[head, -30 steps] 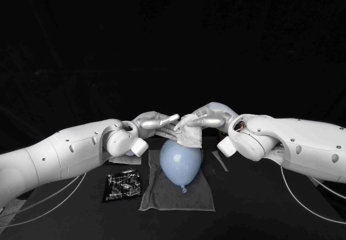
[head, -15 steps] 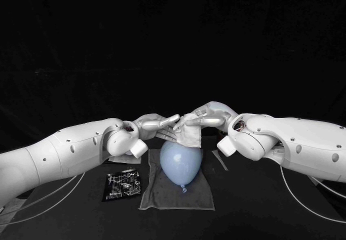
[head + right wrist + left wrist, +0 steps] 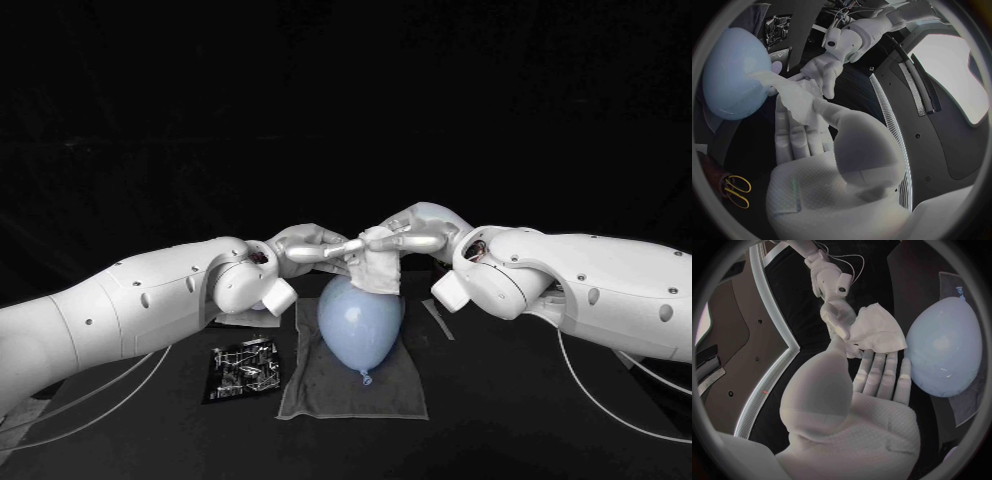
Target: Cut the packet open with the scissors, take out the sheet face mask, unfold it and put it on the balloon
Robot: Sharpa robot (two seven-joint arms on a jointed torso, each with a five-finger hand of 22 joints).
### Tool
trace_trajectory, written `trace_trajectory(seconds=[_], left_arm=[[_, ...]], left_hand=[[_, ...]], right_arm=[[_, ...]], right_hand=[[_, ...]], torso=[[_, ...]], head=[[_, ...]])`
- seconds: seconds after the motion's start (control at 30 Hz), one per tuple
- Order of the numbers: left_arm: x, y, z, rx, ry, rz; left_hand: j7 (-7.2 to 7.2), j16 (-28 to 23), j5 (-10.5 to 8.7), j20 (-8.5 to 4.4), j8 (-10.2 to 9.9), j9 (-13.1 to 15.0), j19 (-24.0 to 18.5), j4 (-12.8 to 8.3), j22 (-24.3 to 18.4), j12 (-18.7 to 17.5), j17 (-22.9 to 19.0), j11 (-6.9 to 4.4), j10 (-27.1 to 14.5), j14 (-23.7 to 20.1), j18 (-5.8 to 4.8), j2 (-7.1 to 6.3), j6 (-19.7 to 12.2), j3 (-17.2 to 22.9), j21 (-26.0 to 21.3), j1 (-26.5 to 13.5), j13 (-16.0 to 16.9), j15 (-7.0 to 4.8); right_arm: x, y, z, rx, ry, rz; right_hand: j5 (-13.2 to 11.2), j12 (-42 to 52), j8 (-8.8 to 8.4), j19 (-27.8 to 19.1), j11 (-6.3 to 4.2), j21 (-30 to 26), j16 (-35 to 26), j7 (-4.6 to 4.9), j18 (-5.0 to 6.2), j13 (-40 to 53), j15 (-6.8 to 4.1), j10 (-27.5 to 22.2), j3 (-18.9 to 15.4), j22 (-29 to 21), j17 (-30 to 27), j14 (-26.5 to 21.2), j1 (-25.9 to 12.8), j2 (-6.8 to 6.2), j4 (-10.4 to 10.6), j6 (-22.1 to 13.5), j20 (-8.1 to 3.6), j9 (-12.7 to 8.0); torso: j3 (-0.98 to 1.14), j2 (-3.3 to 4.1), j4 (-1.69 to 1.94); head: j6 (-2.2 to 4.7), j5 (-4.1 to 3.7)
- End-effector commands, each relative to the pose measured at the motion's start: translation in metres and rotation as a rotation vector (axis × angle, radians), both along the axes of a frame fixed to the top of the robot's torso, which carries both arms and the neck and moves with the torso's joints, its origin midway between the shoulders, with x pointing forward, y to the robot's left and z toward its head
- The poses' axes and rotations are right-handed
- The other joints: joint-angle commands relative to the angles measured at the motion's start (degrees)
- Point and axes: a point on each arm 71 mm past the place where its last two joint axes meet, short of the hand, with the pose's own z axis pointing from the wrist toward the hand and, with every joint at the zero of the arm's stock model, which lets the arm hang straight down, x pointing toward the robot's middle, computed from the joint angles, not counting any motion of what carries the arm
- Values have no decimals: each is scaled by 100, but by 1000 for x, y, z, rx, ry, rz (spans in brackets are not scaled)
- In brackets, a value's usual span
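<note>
Working the rig remotely, I saw the left hand (image 3: 310,250) and the right hand (image 3: 414,236) meet above the balloon (image 3: 361,325). Only the right hand pinched the sheet face mask (image 3: 379,268) between thumb and fingers. The left hand's fingers lay straight and close together under the mask's edge.

The packet (image 3: 242,372), black with pale print, lay flat on the black table (image 3: 505,420), just beside the left edge of the grey cloth (image 3: 325,395). I could not tell whether anything was inside it.

The mask was white, bunched and creased rather than spread out. Its lower folds hung right at the balloon's wide far end, and I could not tell whether they touched it. The balloon, pale blue and inflated, lay on the cloth with its knotted neck pointing toward the robot. The gold-handled scissors (image 3: 734,191) stood in a dark holder, well apart from the packet.
</note>
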Motion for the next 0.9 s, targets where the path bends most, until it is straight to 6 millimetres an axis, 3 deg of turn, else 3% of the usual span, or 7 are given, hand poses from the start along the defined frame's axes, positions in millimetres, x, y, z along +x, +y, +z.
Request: trace_trajectory(seconds=[0.03, 0.23, 0.4, 0.9], left_arm=[[4, 0, 8, -39, -87, 56], [4, -1, 9, -68, -92, 55], [2, -4, 11, -98, -87, 30], [-1, -6, 13, -150, -66, -1]], left_hand=[[-11, -26, -16, 10, -45, -19, -71, -2, -4, -36, -24, -40, -77, -25, 126, 51, -70, -25, -11, 111, -4, 13], [-80, 12, -16, 16, -39, -23, -183, -30, -6, 6, -57, -48, -13, 16, 162, 211, 9, -38, -12, 399, 12, -6], [-184, 46, -14, 16, -38, -39, -485, -110, -23, 62, -99, -26, 133, 46, 256, 367, 163, 14, -31, 887, 18, -33], [-166, 87, -17, 25, -97, -86, -587, 2, -20, 59, -137, -4, 223, 83, 312, 343, 265, -178, -25, 932, 11, -51]], right_arm=[[-1, 1, 0, -2, -1, 17], [-1, 1, 0, -8, 1, 16], [1, 0, -1, -17, 1, 6], [4, -3, -1, -32, -6, -23]], right_hand=[[19, 39, 23, -41, -25, 40, -40, 27, 81, 10, -24, 69, 48, 7, 6, 25, 4, 57, -2, 5, -18, 7], [19, 39, 23, -42, -25, 42, -40, 27, 81, 10, -24, 69, 48, 8, 7, 25, 4, 57, -2, 5, -18, 8], [19, 40, 26, -51, -25, 59, -42, 27, 82, 10, -25, 71, 53, 21, 12, 27, 5, 56, -5, 3, -19, 14], [18, 43, 35, -74, -28, 103, -44, 25, 84, 11, -28, 80, 63, 53, 26, 36, 2, 52, -10, 2, -20, 30]], torso=[[5, -6, 0], [3, -4, 0], [1, 0, 2], [2, -2, 1]], head=[[3, -1], [0, 3], [1, 1], [-11, -19]])
